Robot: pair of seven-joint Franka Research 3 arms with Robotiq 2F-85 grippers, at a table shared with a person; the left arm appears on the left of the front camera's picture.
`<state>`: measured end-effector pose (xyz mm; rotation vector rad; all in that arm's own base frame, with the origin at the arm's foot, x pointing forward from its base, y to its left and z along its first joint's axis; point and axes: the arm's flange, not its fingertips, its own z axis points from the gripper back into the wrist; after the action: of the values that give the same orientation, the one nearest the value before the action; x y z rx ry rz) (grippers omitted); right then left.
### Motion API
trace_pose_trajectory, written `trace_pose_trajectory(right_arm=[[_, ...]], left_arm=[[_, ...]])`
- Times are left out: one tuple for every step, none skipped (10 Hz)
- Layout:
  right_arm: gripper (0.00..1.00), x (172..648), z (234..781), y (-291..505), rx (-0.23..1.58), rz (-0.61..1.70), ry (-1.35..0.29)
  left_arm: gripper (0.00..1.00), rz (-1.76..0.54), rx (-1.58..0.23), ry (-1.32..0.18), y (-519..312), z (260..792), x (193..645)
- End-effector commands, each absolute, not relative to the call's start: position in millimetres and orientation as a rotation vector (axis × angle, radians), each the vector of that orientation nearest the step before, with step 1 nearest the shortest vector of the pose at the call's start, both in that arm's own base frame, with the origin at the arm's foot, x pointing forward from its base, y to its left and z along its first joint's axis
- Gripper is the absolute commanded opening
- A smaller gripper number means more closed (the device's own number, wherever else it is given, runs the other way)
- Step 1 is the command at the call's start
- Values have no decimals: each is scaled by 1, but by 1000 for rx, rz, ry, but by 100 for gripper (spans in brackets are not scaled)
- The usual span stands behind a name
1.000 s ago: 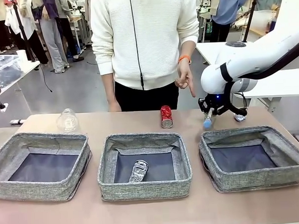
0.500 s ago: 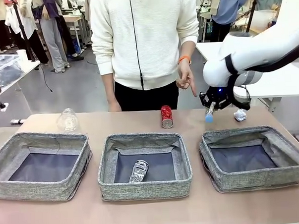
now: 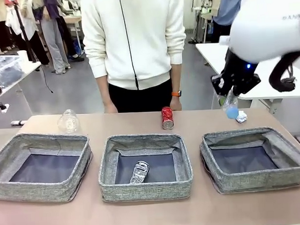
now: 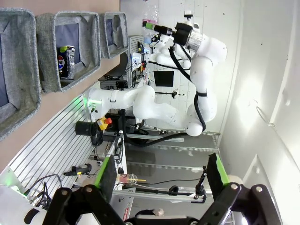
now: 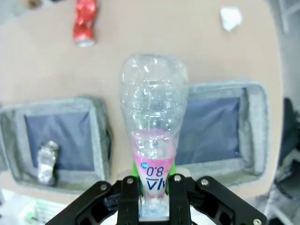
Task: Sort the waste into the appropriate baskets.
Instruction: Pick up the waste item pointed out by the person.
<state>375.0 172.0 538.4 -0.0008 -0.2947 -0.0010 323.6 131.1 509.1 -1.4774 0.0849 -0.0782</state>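
Bottle: clear plastic bottle point(image 5: 153, 117), seemingly empty, hanging in the air well above the table point(image 3: 144, 212), near the far edge of the right basket point(image 3: 257, 180).
Grip: right gripper point(image 5: 153, 187) pinched narrowly on the bottle's pink label band, a green pad on each side.
Handling: probably very light, thin-walled and springy. It is smooth, so it may slip or dent, and the label band looks the firmest place to hold.
Left gripper point(image 4: 161, 180): fingers spread wide, holding nothing.
Middle basket point(image 3: 146, 188): a crushed can point(image 3: 139, 172) lies inside.
Table beyond the baskets: red soda can point(image 3: 166, 117) lying on its side, white paper ball point(image 3: 241, 117) at the right, crumpled container point(image 3: 68, 121) at the left.
Person point(image 3: 134, 43): standing at the far side.
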Motion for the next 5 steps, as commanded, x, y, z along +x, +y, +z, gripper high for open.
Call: trace_pose_trajectory(right_arm=[[0,399,537,156,8,-102,-267],[0,399,537,156,8,-102,-267],[0,399,537,156,8,-102,-267],[21,380,536,165,-6,-27,-288],[21,382,529,178,41,-13,-254]], left_arm=[[100,-81,-1485,71,130,511,324],[100,-81,-1485,71,130,511,324],[100,-81,-1485,71,130,511,324],[100,-81,-1485,71,130,511,324],[100,-81,-1485,71,130,511,324]])
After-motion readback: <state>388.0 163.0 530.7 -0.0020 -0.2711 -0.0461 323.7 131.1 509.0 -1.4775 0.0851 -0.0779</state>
